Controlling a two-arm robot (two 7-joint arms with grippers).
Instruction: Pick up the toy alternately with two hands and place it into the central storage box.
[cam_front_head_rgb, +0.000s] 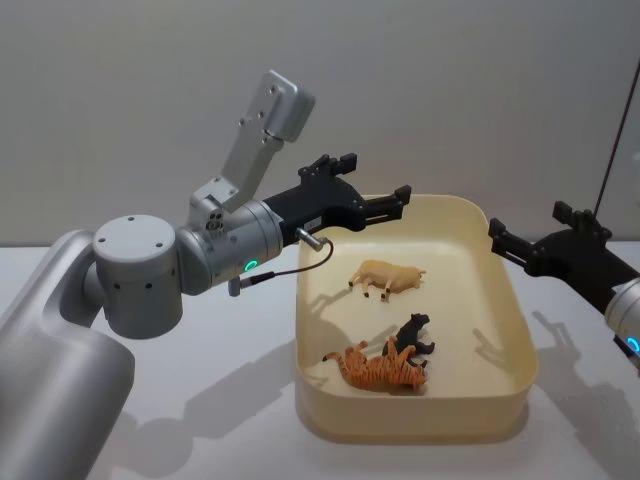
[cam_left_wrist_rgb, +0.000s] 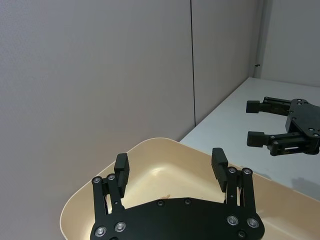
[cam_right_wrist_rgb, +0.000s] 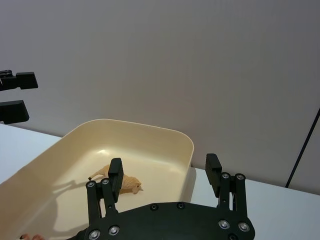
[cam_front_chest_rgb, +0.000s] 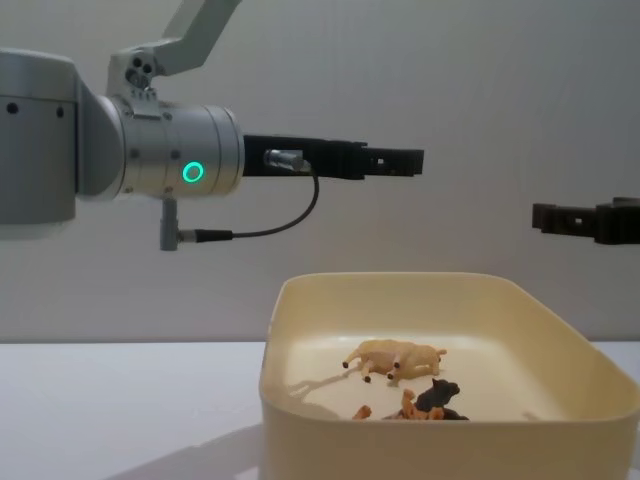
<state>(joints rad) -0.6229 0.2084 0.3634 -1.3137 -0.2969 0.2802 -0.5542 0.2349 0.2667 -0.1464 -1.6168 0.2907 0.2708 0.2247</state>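
Observation:
The cream-yellow storage box (cam_front_head_rgb: 415, 425) stands in the middle of the white table. Three toy animals lie inside it: a tan one (cam_front_head_rgb: 388, 278) toward the back, a black one (cam_front_head_rgb: 412, 335) and an orange striped tiger (cam_front_head_rgb: 378, 368) near the front. My left gripper (cam_front_head_rgb: 375, 177) hovers above the box's far left corner, open and holding nothing; its wrist view shows the fingers (cam_left_wrist_rgb: 121, 165) spread over the rim (cam_left_wrist_rgb: 150, 145). My right gripper (cam_front_head_rgb: 528, 222) hangs in the air just right of the box, open and also holding nothing.
The table is bare white around the box, with a plain grey wall behind it. A thin black cable (cam_front_head_rgb: 290, 265) loops from the left wrist. In the chest view both grippers (cam_front_chest_rgb: 410, 160) (cam_front_chest_rgb: 545, 215) are well above the box wall (cam_front_chest_rgb: 400, 440).

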